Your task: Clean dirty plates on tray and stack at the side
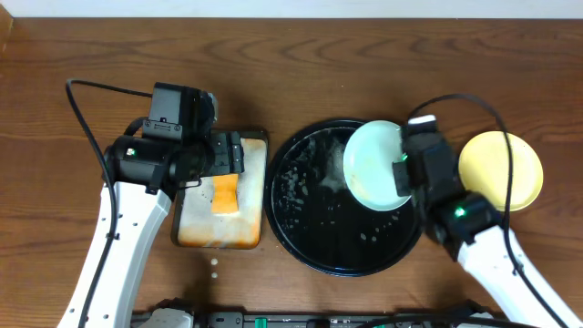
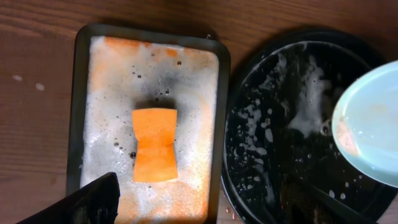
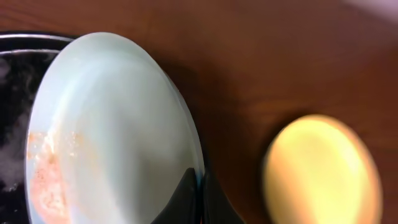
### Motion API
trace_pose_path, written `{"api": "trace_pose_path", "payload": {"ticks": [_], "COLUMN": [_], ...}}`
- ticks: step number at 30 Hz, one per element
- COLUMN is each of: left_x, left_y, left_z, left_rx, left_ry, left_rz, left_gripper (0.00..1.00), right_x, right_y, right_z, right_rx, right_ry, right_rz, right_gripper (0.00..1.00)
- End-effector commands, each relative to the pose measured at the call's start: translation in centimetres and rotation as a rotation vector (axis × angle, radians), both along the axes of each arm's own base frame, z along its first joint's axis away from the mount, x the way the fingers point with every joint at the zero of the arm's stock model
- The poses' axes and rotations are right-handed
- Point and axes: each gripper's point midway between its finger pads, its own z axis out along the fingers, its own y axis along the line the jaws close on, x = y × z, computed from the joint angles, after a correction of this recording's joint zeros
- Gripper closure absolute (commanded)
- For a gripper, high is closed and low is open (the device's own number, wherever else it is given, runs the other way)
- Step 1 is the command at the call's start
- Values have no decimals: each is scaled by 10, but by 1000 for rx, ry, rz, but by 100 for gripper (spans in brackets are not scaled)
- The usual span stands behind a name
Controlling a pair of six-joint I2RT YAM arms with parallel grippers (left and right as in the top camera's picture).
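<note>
Right gripper pinched tight on the rim of mint plate; plate tilted over right side of black tray. Yellow plate on table, just right of gripper. Left gripper wide, empty, above sponge.

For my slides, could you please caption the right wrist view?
Right tool pinches the rim of a smeared mint plate over the tray; a yellow plate lies on the table.
</note>
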Motion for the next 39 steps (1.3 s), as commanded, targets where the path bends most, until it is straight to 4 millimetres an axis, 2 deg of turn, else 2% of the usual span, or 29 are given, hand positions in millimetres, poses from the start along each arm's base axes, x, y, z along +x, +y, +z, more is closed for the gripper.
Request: {"api": "trace_pose_path", "payload": {"ticks": [1, 9, 14, 22, 30, 39], "left_x": [-1, -1, -1, -1, -1, -1], "left_y": [-1, -1, -1, -1, -1, -1], "left_z": [0, 0, 0, 0, 0, 0], "left_rx": [1, 1, 1, 1, 1, 1], "left_ry": [-1, -1, -1, -1, -1, -1], "left_rz": [-14, -14, -14, -14, -14, -15], "left_gripper": [16, 16, 16, 16, 16, 16], "right_x": [-2, -18, -23, -33, -38, -37], "right_y": [-10, 18, 31, 57, 58, 62], "right_z": [32, 63, 75, 77, 87, 90], "right_rx": [-263, -598, -659, -735, -810, -787], "right_ry": [-109, -197, -247, -256, -280, -300], "right_rz": [-14, 113, 137, 272, 260, 254], "right_gripper": [99, 99, 99, 99, 99, 99]}}
